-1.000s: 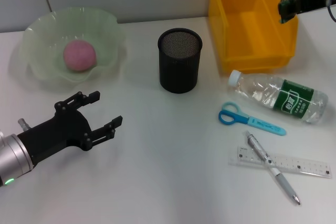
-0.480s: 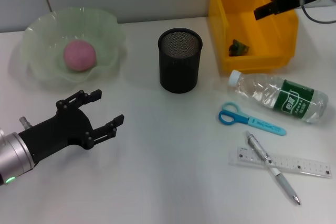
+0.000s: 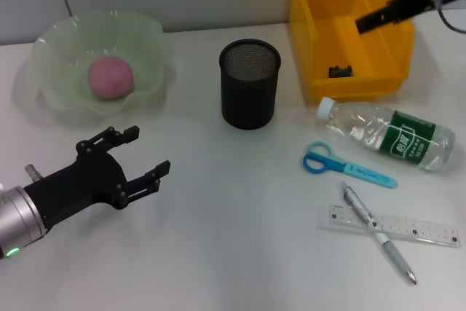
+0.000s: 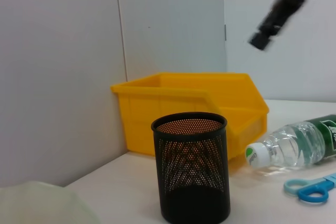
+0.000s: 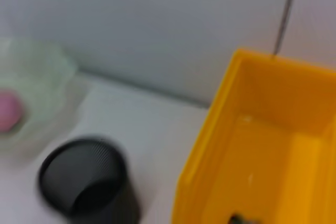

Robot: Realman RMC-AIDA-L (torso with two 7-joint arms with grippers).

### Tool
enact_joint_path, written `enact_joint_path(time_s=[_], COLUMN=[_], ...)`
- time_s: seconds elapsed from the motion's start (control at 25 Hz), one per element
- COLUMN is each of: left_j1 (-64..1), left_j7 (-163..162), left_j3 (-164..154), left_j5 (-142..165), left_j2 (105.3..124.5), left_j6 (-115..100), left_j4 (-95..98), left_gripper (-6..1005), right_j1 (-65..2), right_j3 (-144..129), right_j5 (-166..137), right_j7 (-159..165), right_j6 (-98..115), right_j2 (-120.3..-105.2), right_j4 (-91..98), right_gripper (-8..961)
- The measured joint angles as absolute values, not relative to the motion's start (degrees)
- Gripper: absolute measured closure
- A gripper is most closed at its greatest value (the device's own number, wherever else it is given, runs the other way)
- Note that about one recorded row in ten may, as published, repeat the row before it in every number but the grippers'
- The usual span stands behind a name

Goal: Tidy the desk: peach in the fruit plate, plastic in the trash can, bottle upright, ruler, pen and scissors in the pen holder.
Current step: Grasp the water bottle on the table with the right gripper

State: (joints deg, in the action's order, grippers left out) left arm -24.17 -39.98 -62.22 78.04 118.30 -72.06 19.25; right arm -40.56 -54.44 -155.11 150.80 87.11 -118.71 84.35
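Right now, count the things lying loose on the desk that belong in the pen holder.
3: scissors below the bottle, pen crossing the ruler near the desk's front right. None seems hidden.

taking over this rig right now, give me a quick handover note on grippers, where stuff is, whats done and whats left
Left gripper: open, empty, low over the desk in front of the fruit plate.
Right gripper: raised above the trash can, holding nothing visible.
Done: peach in the fruit plate; a small dark piece, apparently the plastic, in the trash can.
Left: bottle lies on its side, needs standing up. Scissors, pen and ruler are on the desk, the pen crossing the ruler; all go into the pen holder, which looks empty.
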Motion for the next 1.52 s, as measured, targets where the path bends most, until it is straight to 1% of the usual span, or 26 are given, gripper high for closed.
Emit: enact_joint_path(time_s=[0.24,0.56,0.88,1.2,1.52], left_j1=[-24.02,-24.0,-24.43,-24.39,-24.16], left_j7=[-40.03,-40.76,-42.3,-43.36,-43.56], left_j3=[-62.07,-62.31,-62.4,-62.4,-62.4], left_j5=[77.98,78.04,78.05,78.53,78.59], left_j2=[118.29,118.22,118.05,118.03,118.03], left_j6=[-72.32,-72.89,-73.03,-73.02,-72.96], left_j4=[19.25,19.31,19.49,20.15,20.72], left_gripper=[209,209,210,210,210], right_j1=[-39.73,-36.63,-33.97,-33.87,-34.42], right_j3=[-54.4,-56.2,-64.53,-70.84,-71.5], right_j5=[-153.04,-154.18,-161.3,-165.33,-167.13], right_j7=[143.81,136.04,134.06,136.53,137.68], right_j6=[98.29,101.88,95.24,90.79,87.37], right_j2=[-118.84,-118.87,-119.15,-119.25,-119.21], right_j4=[86.2,86.49,84.29,82.18,79.16], right_gripper=[110,110,110,110,109])
